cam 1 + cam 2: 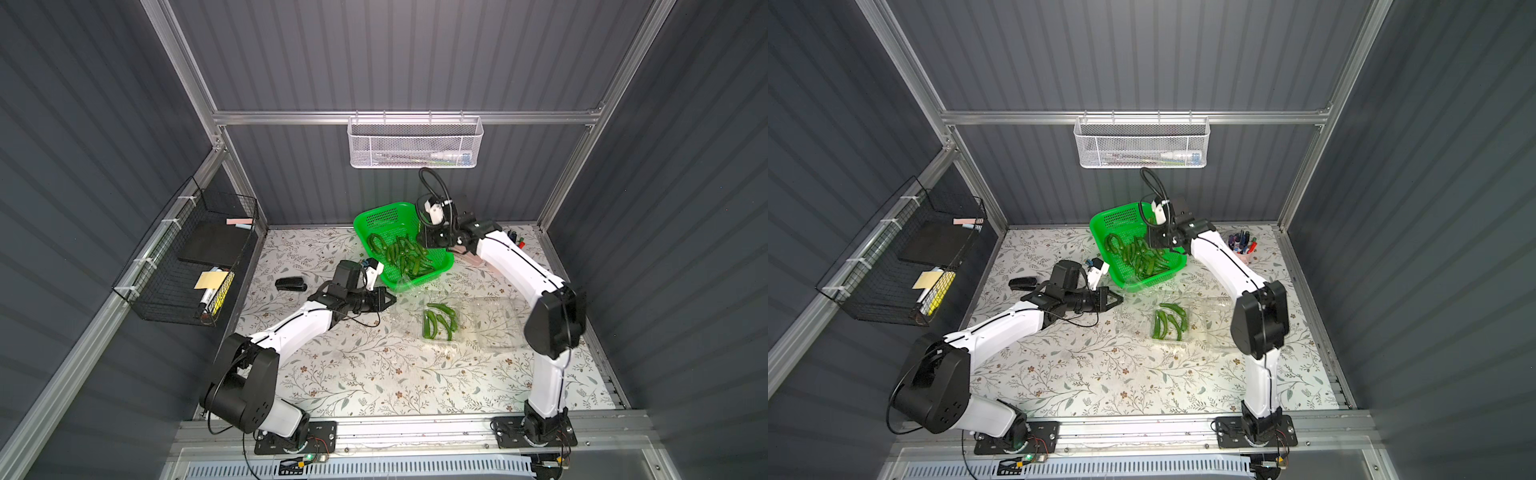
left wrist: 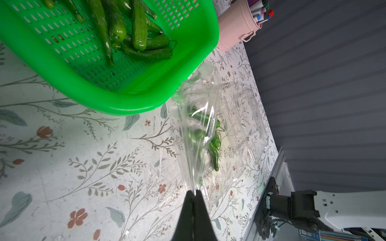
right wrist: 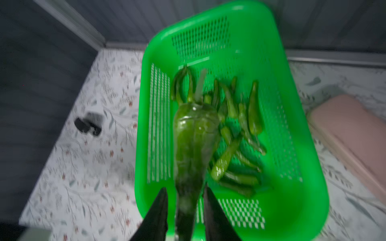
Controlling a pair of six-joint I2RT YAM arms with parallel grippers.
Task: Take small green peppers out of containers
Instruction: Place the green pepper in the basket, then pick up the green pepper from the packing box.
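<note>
A clear container [image 1: 419, 328] lies open on the table with a few small green peppers [image 1: 439, 319] in it. My left gripper [image 2: 195, 191] is shut on the edge of its thin clear lid [image 2: 198, 125] and holds it up. A second clear container [image 1: 494, 320] lies to its right, with no peppers visible in it. My right gripper [image 3: 184, 188] hangs over the green basket [image 3: 313, 167]. Its jaws are open, and a blurred pepper [image 3: 194, 135] sits between them with a gap on each side. Several peppers [image 1: 405, 255] lie in the basket [image 1: 374, 216].
A black stapler [image 1: 291, 284] lies to the left of my left wrist. A pink cup of pens [image 1: 1241, 247] stands at the back right, behind my right arm. A black wire rack [image 1: 187, 257] hangs on the left wall and a white mesh basket [image 1: 415, 143] on the back wall.
</note>
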